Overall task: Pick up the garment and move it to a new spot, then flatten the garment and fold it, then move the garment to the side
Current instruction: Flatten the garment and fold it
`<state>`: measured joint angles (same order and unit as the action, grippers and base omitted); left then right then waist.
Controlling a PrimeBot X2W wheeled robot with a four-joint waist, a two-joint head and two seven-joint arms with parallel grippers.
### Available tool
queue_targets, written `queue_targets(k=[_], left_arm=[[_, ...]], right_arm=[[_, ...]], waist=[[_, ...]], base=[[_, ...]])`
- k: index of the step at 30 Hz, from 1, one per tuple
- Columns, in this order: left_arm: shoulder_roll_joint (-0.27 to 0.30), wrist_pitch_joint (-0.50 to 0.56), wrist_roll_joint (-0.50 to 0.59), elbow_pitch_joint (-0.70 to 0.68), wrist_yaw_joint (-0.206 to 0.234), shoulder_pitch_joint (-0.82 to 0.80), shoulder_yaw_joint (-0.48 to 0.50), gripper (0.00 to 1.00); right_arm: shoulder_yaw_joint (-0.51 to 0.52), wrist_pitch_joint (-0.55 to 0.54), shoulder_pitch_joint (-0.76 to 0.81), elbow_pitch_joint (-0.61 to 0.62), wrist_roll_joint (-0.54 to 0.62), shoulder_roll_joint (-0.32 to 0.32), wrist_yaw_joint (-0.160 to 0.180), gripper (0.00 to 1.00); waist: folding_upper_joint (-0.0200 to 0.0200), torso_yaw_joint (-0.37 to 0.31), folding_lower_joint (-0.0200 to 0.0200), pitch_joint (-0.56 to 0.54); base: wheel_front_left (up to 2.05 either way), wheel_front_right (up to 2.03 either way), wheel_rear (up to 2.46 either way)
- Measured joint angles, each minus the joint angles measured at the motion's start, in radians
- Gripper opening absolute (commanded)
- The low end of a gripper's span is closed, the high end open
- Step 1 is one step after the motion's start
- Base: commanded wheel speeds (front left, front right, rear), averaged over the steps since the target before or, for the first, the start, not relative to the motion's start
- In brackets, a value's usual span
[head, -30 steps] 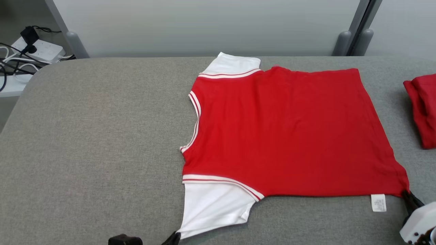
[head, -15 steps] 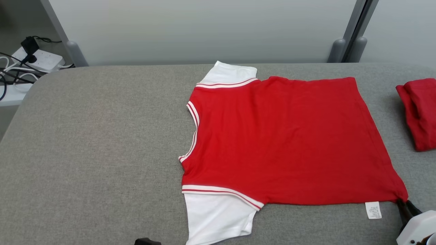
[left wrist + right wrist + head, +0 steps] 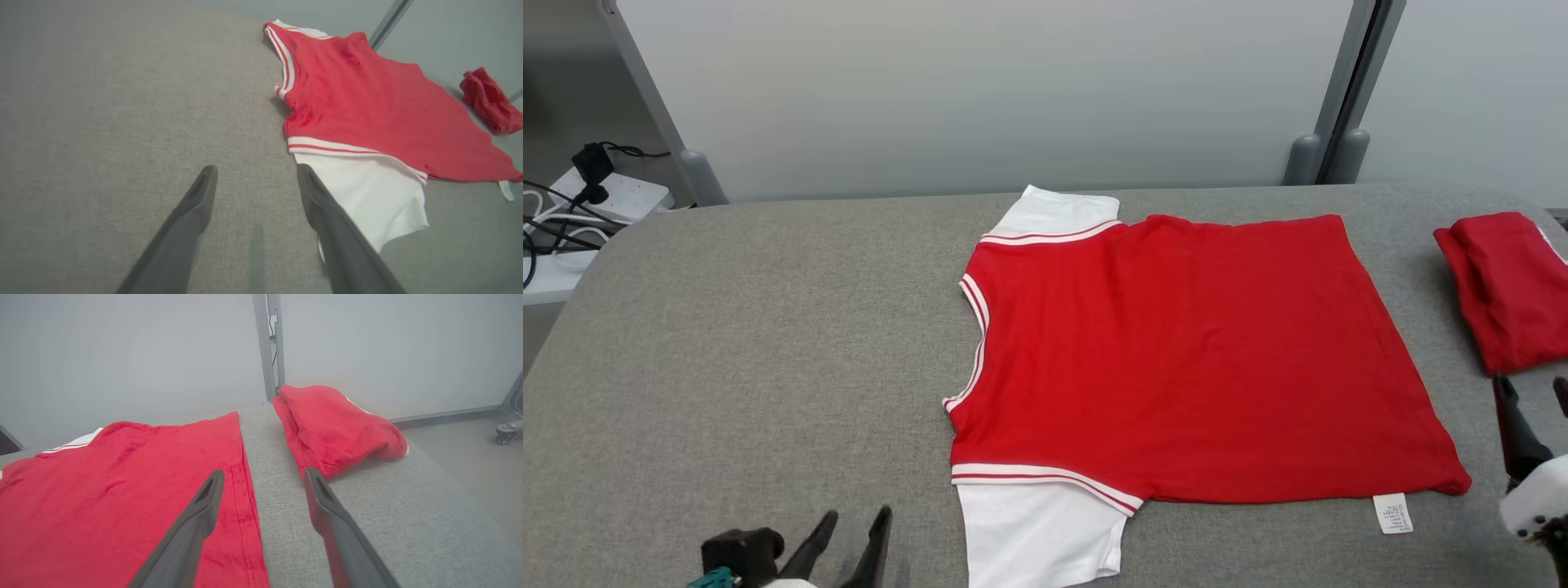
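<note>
We note garment (image 3: 1192, 359) spread flat on table (image 3: 752, 367), right of centre, one sleeve (image 3: 1037, 531) at near edge. Folded cloth (image 3: 1507, 286) at right edge, apart from it. Power strip (image 3: 625, 196) beyond far-left corner.

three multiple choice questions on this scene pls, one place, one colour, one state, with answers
1. Where is the second red garment relative to the spread shirt?
A. on top of it
B. to the robot's right, apart
C. to the robot's left
2. What colour are the shirt's sleeves?
A. white
B. blue
C. black
3. How is the left gripper?
A. shut on a sleeve
B. shut on the label
C. open, empty
Answers: 1 B, bare table lies between them; 2 A, both sleeves are white; 3 C, its fingers stand apart, nothing between them.
</note>
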<state>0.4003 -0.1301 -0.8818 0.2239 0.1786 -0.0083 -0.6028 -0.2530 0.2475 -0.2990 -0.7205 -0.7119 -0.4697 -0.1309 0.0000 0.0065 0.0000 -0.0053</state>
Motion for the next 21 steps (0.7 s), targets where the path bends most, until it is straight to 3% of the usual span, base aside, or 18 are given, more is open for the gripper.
queue_targets(k=[4,8,12,17,21], left_arm=[[-0.028,-0.090,-0.024,-0.077,0.000,0.001,0.085,1.00],[-0.095,-0.118,-0.023,-0.114,0.005,0.000,0.170,1.00],[-0.187,-0.119,0.019,-0.142,-0.005,0.005,0.275,1.00],[-0.295,-0.123,0.160,-0.188,-0.064,0.028,0.379,1.00],[-0.326,-0.123,0.305,-0.215,-0.122,0.058,0.409,1.00]], right_arm=[[0.100,0.001,0.091,0.252,0.172,0.080,0.000,1.00],[0.167,0.001,0.167,0.412,0.246,0.162,0.000,1.00],[0.183,0.001,0.225,0.476,0.260,0.227,0.000,1.00],[0.173,0.002,0.261,0.536,0.277,0.284,0.000,1.00],[0.144,0.002,0.308,0.570,0.285,0.304,0.000,1.00]], waist=[[0.0000,-0.004,0.0000,-0.013],[0.0000,-0.005,0.0000,-0.026],[0.0000,-0.006,0.0000,-0.043],[0.0000,-0.007,0.0000,-0.067],[0.0000,-0.007,0.0000,-0.090]], base=[[0.00,0.00,0.00],[0.00,0.00,0.00],[0.00,0.00,0.00],[0.00,0.00,0.00],[0.00,0.00,0.00]])
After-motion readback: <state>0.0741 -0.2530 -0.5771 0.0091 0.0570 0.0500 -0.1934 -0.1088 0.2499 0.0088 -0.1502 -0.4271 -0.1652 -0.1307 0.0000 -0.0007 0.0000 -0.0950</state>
